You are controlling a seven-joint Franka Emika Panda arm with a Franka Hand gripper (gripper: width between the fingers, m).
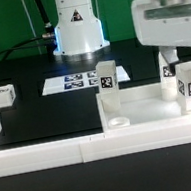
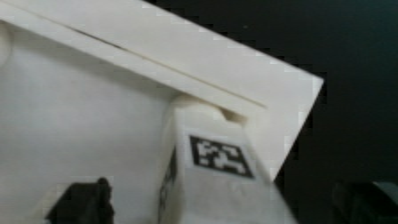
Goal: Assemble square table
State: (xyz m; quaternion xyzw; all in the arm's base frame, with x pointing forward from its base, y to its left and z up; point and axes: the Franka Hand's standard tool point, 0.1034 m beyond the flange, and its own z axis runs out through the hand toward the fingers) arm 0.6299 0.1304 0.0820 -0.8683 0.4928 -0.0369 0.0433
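We find the tabletop (image 1: 147,110) lying flat with its ribs up at the exterior view's right, against the low front wall (image 1: 52,150). One leg (image 1: 108,78) stands upright at its corner toward the exterior view's left. A second leg (image 1: 190,80) stands at the right. A third leg (image 2: 217,155) stands under the arm, half hidden in the exterior view. A loose leg (image 1: 4,95) sits well apart on the black table (image 1: 46,112), at the far left.

The gripper (image 2: 222,200) straddles the third leg with its jaws spread wide. In the wrist view both dark fingertips (image 2: 80,200) stand clear of the leg, so it holds nothing.

We judge the parts to be hard, light, smooth plastic: stiff, not fragile, but apt to slip or twist. We would take the loose leg across two flat opposite faces near its middle, squarely. The tabletop may slide if pushed, though the wall should brace it.

The marker board (image 1: 81,82) lies behind, before the robot's base (image 1: 76,26).
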